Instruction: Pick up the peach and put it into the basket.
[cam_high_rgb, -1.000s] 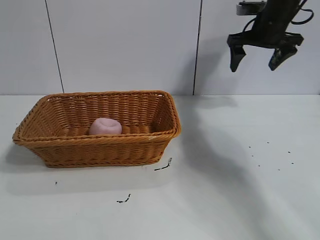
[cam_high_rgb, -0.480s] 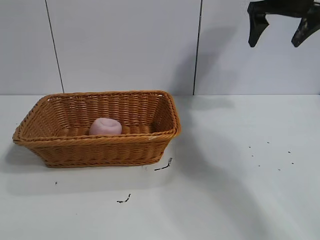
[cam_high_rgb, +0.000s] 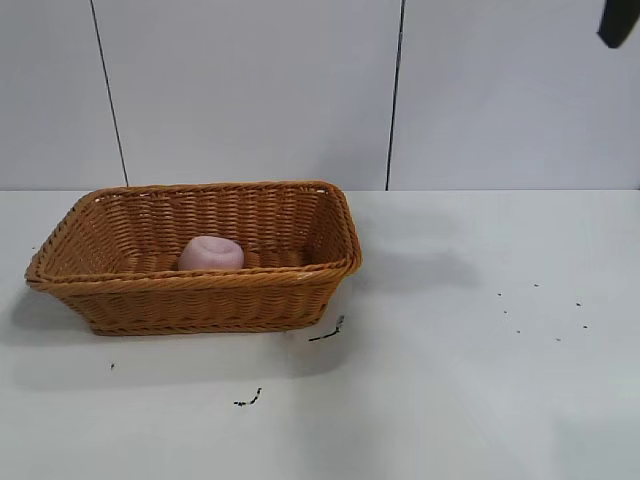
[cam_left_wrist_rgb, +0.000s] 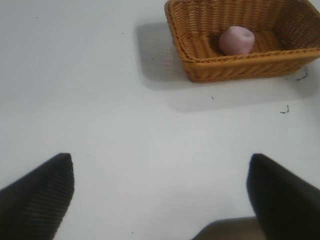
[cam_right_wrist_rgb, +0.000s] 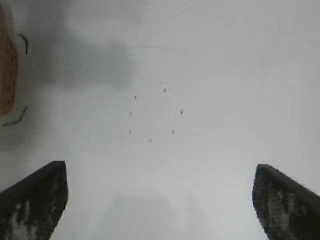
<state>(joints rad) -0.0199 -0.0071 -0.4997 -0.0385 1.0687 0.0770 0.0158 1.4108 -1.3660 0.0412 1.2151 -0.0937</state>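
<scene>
Black scuff marks (cam_high_rgb: 327, 331) lie on the white surface (cam_high_rgb: 480, 380) just in front of the basket (cam_high_rgb: 200, 300). The peach (cam_high_rgb: 211, 253) rests inside the basket on its floor, touched by nothing; placement appears done, and nothing seems left but parking the arms. The left gripper (cam_left_wrist_rgb: 160, 192) hangs above bare surface, jaws released and empty. The right gripper (cam_right_wrist_rgb: 160, 200), high at the far right, is likewise spread, holding nothing.

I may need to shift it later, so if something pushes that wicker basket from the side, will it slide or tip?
The basket would probably slide, not tip: it sits low and wide. Its woven sides may flex slightly. The peach inside looks rounded, so it might roll.
</scene>
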